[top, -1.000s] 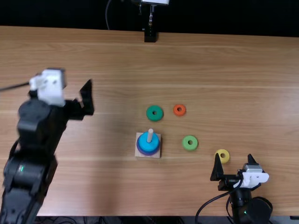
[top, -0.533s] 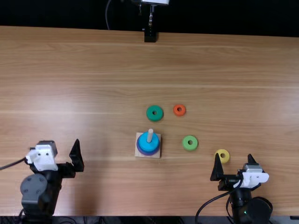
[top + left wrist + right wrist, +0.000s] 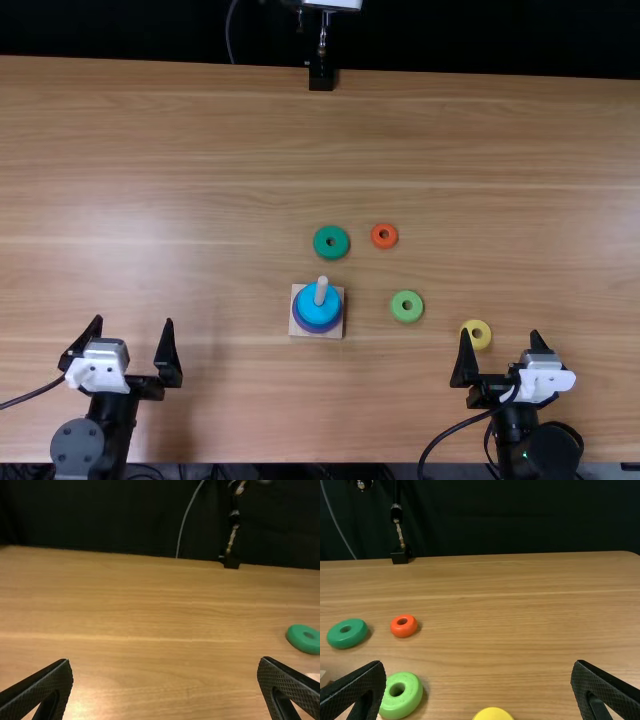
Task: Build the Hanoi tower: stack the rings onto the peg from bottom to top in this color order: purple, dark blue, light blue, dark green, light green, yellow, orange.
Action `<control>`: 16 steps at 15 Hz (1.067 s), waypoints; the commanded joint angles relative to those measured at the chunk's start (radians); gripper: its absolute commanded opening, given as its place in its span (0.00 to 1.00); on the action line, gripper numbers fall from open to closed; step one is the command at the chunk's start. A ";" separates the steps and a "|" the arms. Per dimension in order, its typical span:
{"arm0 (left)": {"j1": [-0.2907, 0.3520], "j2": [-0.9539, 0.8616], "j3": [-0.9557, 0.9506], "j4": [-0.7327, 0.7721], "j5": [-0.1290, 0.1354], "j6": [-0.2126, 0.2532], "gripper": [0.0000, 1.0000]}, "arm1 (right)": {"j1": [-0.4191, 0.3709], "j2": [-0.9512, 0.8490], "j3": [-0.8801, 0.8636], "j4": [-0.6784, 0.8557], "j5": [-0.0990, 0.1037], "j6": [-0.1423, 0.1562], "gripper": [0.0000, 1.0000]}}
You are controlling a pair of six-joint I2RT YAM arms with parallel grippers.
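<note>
Since dark green ring (image 3: 320, 246) likely goes next, you have it farther out, between left gripper (image 3: 133, 322) and right gripper (image 3: 500, 333), both spread wide; right looks slightly nearer.

Bright light, pale glare on the table (image 3: 130, 225) at left, soft shadow beside the orange ring (image 3: 410, 629)

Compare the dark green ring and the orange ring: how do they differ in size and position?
The dark green ring is wider than the orange ring. The dark green ring lies nearer the square, pale wooden base than the orange ring does. Both lie flat on the light brown wooden table.
</note>
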 commanded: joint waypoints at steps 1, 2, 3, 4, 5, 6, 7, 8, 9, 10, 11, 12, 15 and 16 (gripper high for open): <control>0.010 -0.041 -0.017 -0.004 0.022 0.049 1.00 | -0.006 -0.012 -0.042 -0.064 0.011 -0.007 1.00; 0.013 -0.067 -0.017 -0.012 0.022 0.051 1.00 | -0.006 -0.012 -0.042 -0.064 0.011 -0.007 1.00; 0.020 -0.073 -0.017 -0.030 0.022 0.053 1.00 | -0.006 -0.012 -0.042 -0.064 0.011 -0.007 1.00; 0.022 -0.073 -0.017 -0.056 0.020 0.051 1.00 | -0.002 -0.012 -0.042 -0.064 0.011 -0.007 1.00; 0.020 -0.073 -0.017 -0.058 0.012 0.051 1.00 | -0.006 -0.012 -0.042 -0.064 0.011 -0.007 1.00; 0.020 -0.073 -0.017 -0.060 0.012 0.051 1.00 | -0.006 -0.012 -0.042 -0.064 0.011 -0.007 1.00; 0.022 -0.073 -0.017 -0.058 0.014 0.049 1.00 | -0.002 -0.012 -0.042 -0.064 0.011 -0.007 1.00; 0.020 -0.073 -0.017 -0.058 0.014 0.049 1.00 | -0.006 -0.012 -0.042 -0.064 0.011 -0.007 1.00; 0.020 -0.073 -0.017 -0.058 0.014 0.051 1.00 | -0.006 -0.012 -0.042 -0.064 0.011 -0.007 1.00; 0.020 -0.073 -0.017 -0.058 0.014 0.049 1.00 | -0.002 -0.012 -0.042 -0.064 0.011 -0.007 1.00; 0.020 -0.073 -0.017 -0.058 0.012 0.049 1.00 | -0.006 -0.012 -0.042 -0.064 0.011 -0.007 1.00; 0.020 -0.073 -0.017 -0.058 0.012 0.049 1.00 | -0.006 -0.012 -0.042 -0.064 0.011 -0.007 1.00; 0.020 -0.073 -0.017 -0.058 0.014 0.049 1.00 | -0.002 -0.012 -0.042 -0.064 0.011 -0.007 1.00; 0.020 -0.073 -0.017 -0.058 0.012 0.049 1.00 | -0.002 -0.012 -0.042 -0.064 0.011 -0.007 1.00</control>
